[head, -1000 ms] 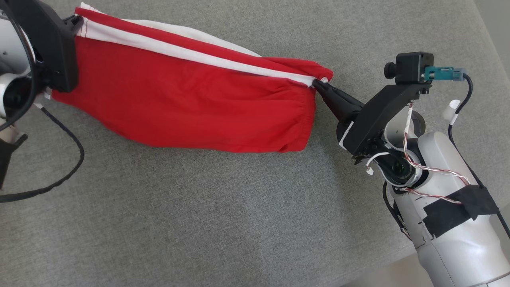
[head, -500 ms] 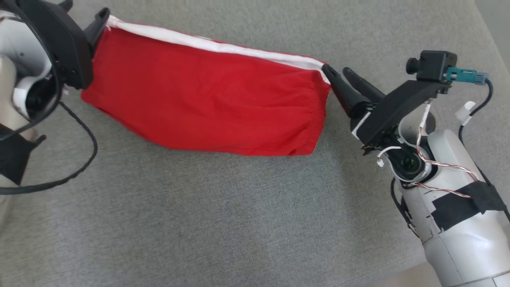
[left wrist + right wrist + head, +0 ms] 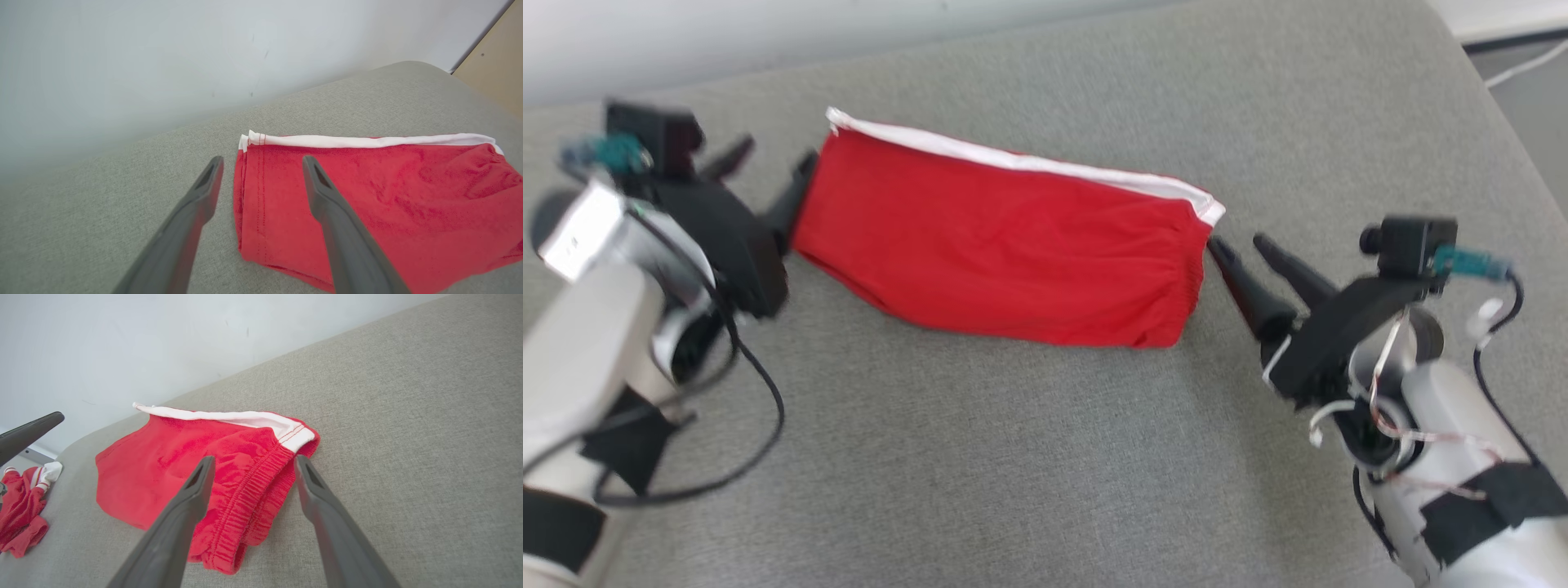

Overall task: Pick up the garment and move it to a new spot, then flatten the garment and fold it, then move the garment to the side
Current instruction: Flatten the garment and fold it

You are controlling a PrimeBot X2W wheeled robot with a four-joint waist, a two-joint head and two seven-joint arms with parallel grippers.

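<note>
The garment (image 3: 1005, 245), a pair of red shorts with a white band along its far edge, lies flat on the grey cushion (image 3: 1013, 457) between the two arms, with nothing pinching it. The left tool (image 3: 779, 149) sits just beside the garment's hemmed end with its fingers spread wide and empty. In the left wrist view (image 3: 262, 159) one finger crosses over the hem corner and the other over bare cushion next to it, but I cannot tell whether either touches the cloth. The right tool (image 3: 1235, 240) is just off the garment's gathered waistband end, fingers also spread and holding nothing. From the head a thin strip of cushion shows between its tips and the waistband. The right wrist view (image 3: 254, 458) looks along those fingers at the elastic edge, where the white band folds over the garment's (image 3: 163, 469) far corner. Past the garment's hem end in that view, at the cushion's edge, lies a second red-and-white bundle (image 3: 22, 506) – crumpled, well apart from the flat one – and behind both stands a pale wall (image 3: 163, 343).
</note>
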